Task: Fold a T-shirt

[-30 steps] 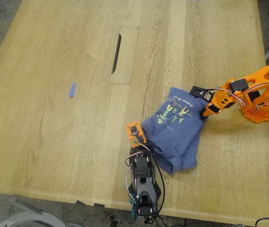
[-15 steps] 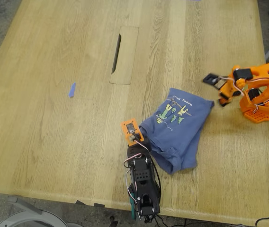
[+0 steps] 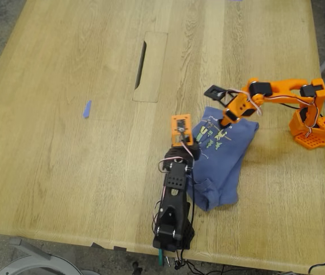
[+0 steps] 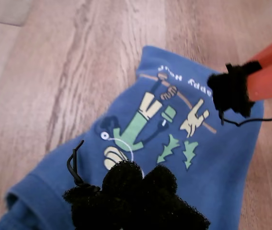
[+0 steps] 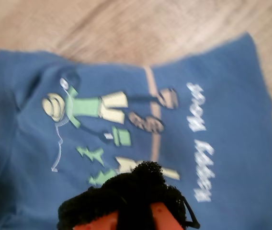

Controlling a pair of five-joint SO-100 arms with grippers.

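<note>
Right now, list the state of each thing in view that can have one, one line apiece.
T-shirt: bunched and partly folded on the table, print facing up.
My first pincer: low over the shirt's print; open or shut cannot be told.
My second pincer: looks open, above the shirt's lettered edge, holding nothing.
Table hatch: lid down, flush with the tabletop.
Blue tape scrap: lying on the wood, apart from the shirt.
</note>
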